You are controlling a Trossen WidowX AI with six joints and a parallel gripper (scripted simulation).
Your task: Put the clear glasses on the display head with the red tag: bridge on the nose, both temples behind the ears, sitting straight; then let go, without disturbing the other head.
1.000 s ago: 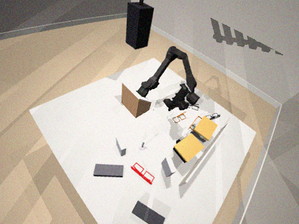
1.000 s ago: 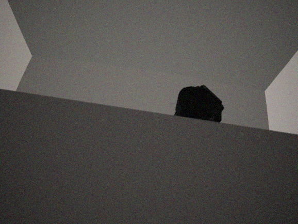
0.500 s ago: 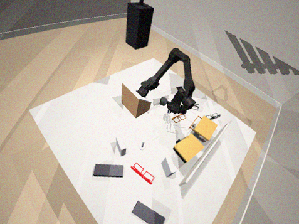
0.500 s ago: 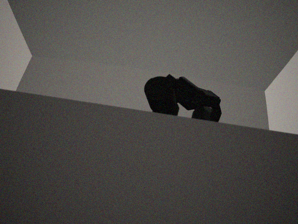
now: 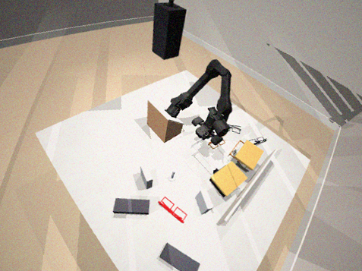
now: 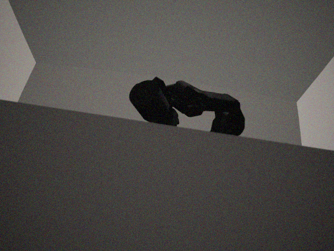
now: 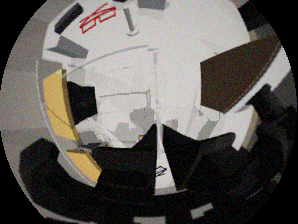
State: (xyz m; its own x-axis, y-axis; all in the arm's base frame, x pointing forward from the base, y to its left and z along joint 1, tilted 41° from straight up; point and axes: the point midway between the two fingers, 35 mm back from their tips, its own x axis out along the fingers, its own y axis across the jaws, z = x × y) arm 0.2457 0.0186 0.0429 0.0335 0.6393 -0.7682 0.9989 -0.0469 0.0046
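My gripper (image 5: 205, 131) (image 7: 157, 127) hangs low over the white mat (image 5: 109, 156), just right of the arm's base. It is shut on a thin, pale, see-through frame, the clear glasses (image 7: 127, 86), which show only faintly in the wrist view, out in front of the fingers. Two yellow-topped blocks (image 5: 249, 154) (image 5: 228, 177) (image 7: 56, 106) stand to the right of the gripper and seem to be the display heads. I see no red tag on either. In the exterior view, only the arm's dark outline (image 6: 185, 104) shows above a wall.
Orange glasses (image 5: 215, 142) lie right beside the gripper, and black glasses (image 5: 234, 128) lie behind it. Red glasses (image 5: 172, 209) (image 7: 99, 18) lie at the front. A brown box (image 5: 162, 122) stands left of the arm. Grey slabs (image 5: 131, 206) (image 5: 179, 261) and a long white wall (image 5: 248, 187) are also on the mat.
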